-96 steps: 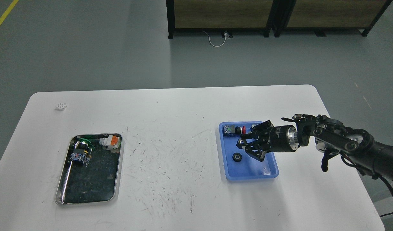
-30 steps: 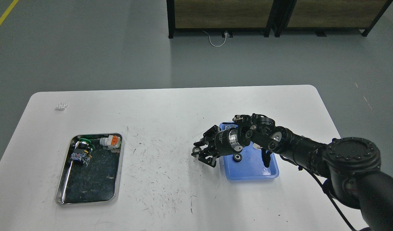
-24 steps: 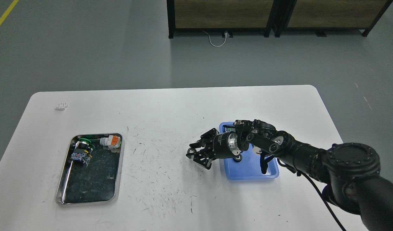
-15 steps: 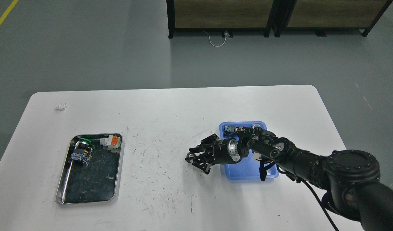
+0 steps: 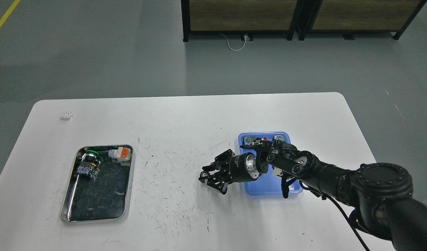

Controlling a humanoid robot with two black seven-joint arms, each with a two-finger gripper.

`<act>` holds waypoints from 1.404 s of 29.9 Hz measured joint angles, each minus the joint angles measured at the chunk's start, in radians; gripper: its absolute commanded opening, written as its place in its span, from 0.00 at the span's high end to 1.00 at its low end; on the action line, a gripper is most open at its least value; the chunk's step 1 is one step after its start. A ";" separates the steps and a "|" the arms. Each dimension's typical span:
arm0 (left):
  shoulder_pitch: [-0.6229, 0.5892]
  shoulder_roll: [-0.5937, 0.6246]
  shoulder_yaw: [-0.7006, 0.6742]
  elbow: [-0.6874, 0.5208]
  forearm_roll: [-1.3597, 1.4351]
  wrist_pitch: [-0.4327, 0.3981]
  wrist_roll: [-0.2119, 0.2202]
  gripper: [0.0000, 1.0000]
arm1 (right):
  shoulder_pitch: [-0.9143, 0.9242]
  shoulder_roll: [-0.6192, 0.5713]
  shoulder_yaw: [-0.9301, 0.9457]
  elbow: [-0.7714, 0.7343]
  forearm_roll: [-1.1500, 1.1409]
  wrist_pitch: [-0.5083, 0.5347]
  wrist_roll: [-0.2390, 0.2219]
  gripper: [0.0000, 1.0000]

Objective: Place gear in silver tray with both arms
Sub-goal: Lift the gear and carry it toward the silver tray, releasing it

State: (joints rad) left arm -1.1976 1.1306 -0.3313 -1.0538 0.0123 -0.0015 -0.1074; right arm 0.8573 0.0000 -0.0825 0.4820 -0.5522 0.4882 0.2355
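Note:
The silver tray [image 5: 98,197] lies at the table's left front, with a dark scratched bottom. My right arm comes in from the right and crosses the blue tray [image 5: 265,191]. My right gripper [image 5: 207,177] is just left of the blue tray, low over the bare table, far to the right of the silver tray. Its fingers converge on a small dark ring-shaped gear [image 5: 203,173]. The left arm is out of view.
The silver tray holds a green and black push-button part [image 5: 89,164] and a white and orange connector [image 5: 119,153] at its far end. Small parts [image 5: 248,140] sit at the blue tray's far end. A small white piece [image 5: 66,115] lies at the table's far left.
My right gripper has moved from inside the blue tray leftward over its left rim, then lower and toward the table's front, carrying the small gear.

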 measured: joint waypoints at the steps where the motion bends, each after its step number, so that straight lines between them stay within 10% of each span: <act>1: 0.000 0.000 0.000 0.000 0.000 0.000 0.000 0.01 | 0.000 0.000 0.000 0.005 0.000 0.000 0.000 0.64; 42: 0.001 0.009 0.000 0.000 0.001 0.000 0.000 0.01 | 0.012 0.000 -0.029 0.060 -0.056 0.001 -0.001 0.60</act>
State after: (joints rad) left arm -1.1971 1.1393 -0.3313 -1.0538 0.0133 -0.0015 -0.1074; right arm 0.8695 0.0000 -0.1120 0.5415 -0.6087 0.4887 0.2342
